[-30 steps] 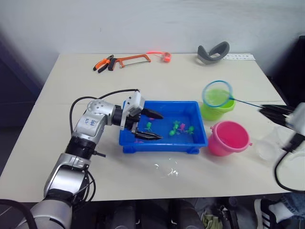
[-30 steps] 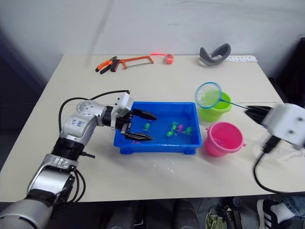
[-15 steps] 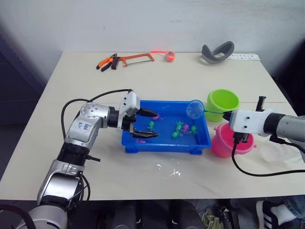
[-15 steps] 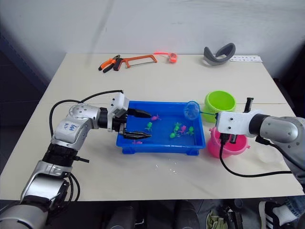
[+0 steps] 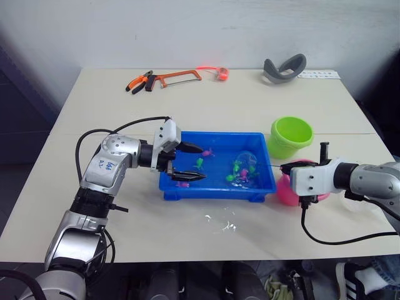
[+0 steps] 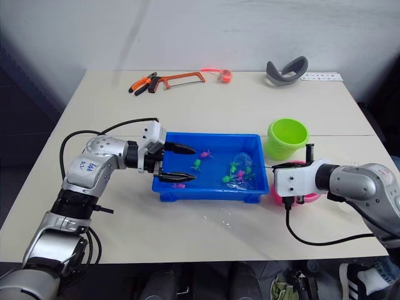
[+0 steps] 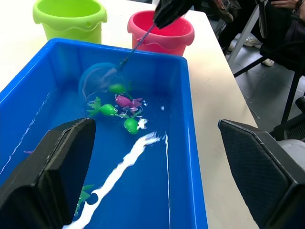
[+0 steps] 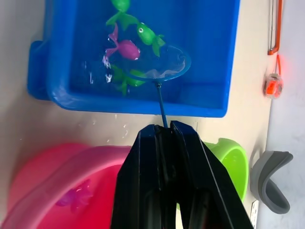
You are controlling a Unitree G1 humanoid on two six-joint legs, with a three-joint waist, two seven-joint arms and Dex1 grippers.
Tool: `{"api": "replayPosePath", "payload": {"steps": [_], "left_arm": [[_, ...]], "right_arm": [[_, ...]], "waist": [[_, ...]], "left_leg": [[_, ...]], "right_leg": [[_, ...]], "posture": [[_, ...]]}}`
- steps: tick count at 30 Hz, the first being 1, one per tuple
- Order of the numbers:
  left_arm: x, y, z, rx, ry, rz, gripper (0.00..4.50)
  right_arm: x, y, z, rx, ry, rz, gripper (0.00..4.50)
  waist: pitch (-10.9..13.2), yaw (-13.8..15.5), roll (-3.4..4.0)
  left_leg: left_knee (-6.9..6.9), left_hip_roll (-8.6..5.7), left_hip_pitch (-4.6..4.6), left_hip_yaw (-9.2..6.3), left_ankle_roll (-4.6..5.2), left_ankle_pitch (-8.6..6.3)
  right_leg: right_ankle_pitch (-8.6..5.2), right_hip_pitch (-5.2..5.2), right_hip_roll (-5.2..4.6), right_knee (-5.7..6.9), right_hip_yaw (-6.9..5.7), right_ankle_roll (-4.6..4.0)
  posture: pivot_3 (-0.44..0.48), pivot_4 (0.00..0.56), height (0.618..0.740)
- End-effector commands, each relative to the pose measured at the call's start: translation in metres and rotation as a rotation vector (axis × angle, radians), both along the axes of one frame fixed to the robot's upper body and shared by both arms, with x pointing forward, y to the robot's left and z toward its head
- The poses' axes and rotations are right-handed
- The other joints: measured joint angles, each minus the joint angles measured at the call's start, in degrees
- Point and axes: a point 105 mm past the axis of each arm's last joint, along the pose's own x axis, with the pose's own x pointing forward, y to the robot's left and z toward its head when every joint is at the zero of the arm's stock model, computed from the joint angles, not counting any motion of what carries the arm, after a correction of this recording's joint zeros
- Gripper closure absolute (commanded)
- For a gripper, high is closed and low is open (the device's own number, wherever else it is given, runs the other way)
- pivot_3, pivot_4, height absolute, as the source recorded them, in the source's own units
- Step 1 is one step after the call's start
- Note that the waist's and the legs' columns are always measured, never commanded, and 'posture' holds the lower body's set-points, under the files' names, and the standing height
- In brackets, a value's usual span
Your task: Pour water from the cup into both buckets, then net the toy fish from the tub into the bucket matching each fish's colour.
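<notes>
Tools: right (image 8: 164, 131) clamps the net (image 8: 159, 67) among fish; left (image 5: 190, 164) gapes, empty; two buckets.

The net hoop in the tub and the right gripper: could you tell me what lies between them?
Only the net's thin dark handle runs from the hoop over the blue tub's rim to the right gripper, seen in the right wrist view.

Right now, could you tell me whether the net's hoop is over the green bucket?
No, the net is down in the tub among the fish, while the green bucket stands apart beside the tub.
</notes>
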Motion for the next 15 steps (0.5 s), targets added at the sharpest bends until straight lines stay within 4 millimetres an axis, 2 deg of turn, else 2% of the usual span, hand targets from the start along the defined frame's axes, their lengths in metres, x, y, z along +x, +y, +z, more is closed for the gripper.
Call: {"api": "replayPosePath", "payload": {"steps": [1,8,15], "left_arm": [[-0.001,-0.003,0.015,-0.028,-0.049,-0.029,0.02],[-0.002,-0.004,0.014,-0.028,-0.052,-0.037,0.02],[-0.002,-0.006,0.014,-0.039,-0.053,-0.041,0.02]], "right_arm": [[-0.008,0.002,0.012,-0.005,-0.024,0.022,4.50],[-0.024,0.000,0.015,0.087,0.076,-0.036,4.50],[-0.021,-0.001,0.016,0.123,0.085,-0.075,4.50]], "waist": [[0.0,0.1,0.00],[0.0,0.2,0.00],[0.0,0.2,0.00]], "left_leg": [[0.00,0.00,0.00,0.00,0.00,0.00],[0.00,0.00,0.02,-0.01,0.00,0.00],[0.00,0.00,0.05,-0.01,0.01,0.00]], "right_leg": [[0.00,0.00,0.00,0.00,0.01,0.00],[0.00,0.03,0.00,-0.01,0.01,0.00],[0.00,0.03,-0.02,0.00,0.02,0.00]], "posture": [[0.000,0.150,0.740],[0.000,0.150,0.740],[0.000,0.150,0.740]]}}
